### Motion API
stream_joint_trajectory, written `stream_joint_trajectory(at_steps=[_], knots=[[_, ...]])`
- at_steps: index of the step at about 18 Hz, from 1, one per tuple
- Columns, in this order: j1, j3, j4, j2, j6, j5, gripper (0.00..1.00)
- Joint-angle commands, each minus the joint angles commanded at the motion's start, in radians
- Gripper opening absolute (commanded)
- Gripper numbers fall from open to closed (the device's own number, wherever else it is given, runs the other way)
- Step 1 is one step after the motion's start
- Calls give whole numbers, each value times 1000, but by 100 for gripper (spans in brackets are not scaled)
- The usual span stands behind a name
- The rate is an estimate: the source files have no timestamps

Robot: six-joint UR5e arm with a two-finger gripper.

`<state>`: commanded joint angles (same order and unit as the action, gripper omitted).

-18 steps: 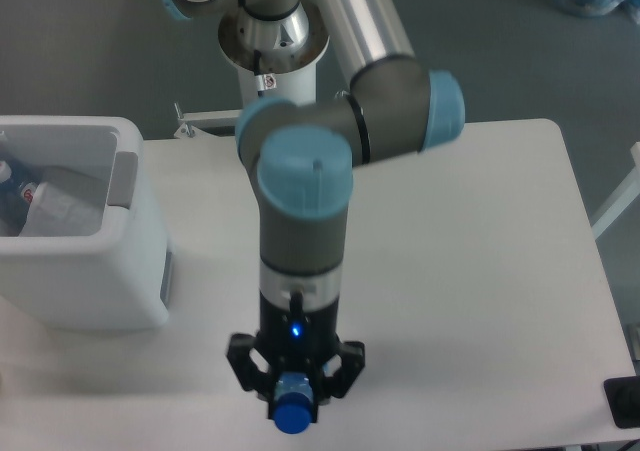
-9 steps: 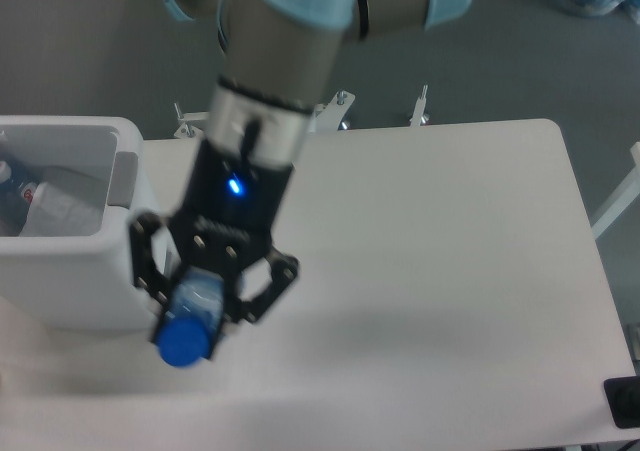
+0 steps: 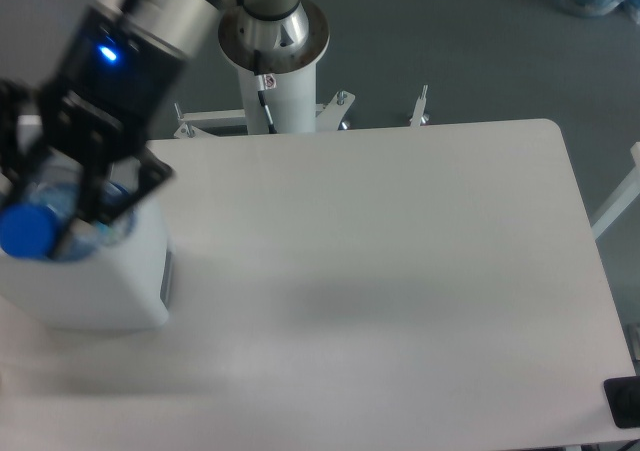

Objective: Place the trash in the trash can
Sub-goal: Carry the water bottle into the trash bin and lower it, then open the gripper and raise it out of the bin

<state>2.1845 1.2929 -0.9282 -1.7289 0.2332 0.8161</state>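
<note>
My gripper (image 3: 50,206) hangs over the white trash can (image 3: 110,291) at the left edge of the table, blurred by motion. It is shut on the small clear bottle (image 3: 45,216), whose blue cap (image 3: 27,233) points toward the camera. The gripper and bottle cover most of the can's opening, so its inside is hidden. The white wrapper is not visible.
The arm's white pedestal base (image 3: 272,41) stands behind the table's far edge. The white tabletop (image 3: 400,271) stretches to the right of the can. A black object (image 3: 625,403) sits at the table's near right corner.
The gripper has carried the bottle from the table's front middle up and left, and it is now above the trash can.
</note>
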Motion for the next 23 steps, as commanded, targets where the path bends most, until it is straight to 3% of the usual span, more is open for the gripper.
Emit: stream_joint_trajectory(at_steps=[3, 13, 14, 17, 18, 19, 23], knots=[[-29, 49, 51, 2, 0, 0, 7], [-72, 147, 57, -5, 8, 0, 12], [-72, 163, 60, -1, 27, 2, 17], [-74, 200, 63, 14, 74, 0, 44], [-74, 204, 63, 18, 75, 0, 61], [-72, 209, 63, 20, 75, 2, 96], [-58, 236, 62, 44, 77, 2, 100]])
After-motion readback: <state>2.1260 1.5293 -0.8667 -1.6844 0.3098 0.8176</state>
